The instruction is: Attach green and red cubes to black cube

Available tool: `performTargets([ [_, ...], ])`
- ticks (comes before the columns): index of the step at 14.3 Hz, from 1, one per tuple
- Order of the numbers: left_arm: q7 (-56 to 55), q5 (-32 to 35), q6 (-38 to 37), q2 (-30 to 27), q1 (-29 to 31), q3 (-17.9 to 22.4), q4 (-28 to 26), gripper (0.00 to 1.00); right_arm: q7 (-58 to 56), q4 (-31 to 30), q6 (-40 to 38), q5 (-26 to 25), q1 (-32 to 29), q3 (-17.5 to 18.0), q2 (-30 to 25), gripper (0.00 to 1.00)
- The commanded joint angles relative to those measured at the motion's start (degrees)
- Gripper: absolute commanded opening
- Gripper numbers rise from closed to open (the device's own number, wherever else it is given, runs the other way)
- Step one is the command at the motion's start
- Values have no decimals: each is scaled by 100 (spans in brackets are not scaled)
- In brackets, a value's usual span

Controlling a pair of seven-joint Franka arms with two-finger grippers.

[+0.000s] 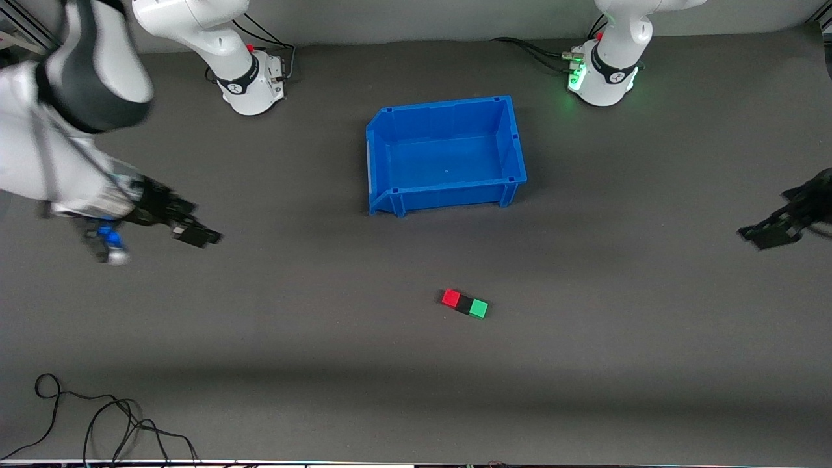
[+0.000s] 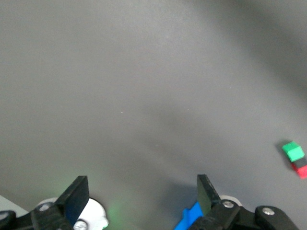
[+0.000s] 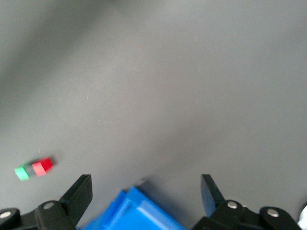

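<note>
The red cube (image 1: 450,298), the black cube (image 1: 464,303) and the green cube (image 1: 478,308) lie touching in one short row on the grey mat, black in the middle, nearer to the front camera than the blue bin. My right gripper (image 1: 195,234) is open and empty, up over the mat toward the right arm's end of the table. My left gripper (image 1: 768,235) is open and empty over the mat at the left arm's end. The left wrist view shows the green cube (image 2: 293,151) and red cube (image 2: 302,171); the right wrist view shows the red cube (image 3: 42,166) and green cube (image 3: 21,172).
An empty blue bin (image 1: 448,195) stands mid-table between the arm bases and the cubes; a corner of it shows in the right wrist view (image 3: 139,213). A black cable (image 1: 97,416) lies on the mat at the near corner on the right arm's end.
</note>
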Motion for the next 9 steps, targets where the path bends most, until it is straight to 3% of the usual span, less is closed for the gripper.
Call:
performTargets([
  [1,760,-10,-118,-215,296,-35,-124,100,-1007,-150,-182,-222,-859,708,-397,100],
  [3,867,52,-154,-330,367,-18,-124,100,-1289,-106,-209,-1273,-950,1016,-608,100],
  [9,1551,-18,180,-269,227,-79,-299,100,-2441,280,-341,-1357,-1258,1176,-653,100],
])
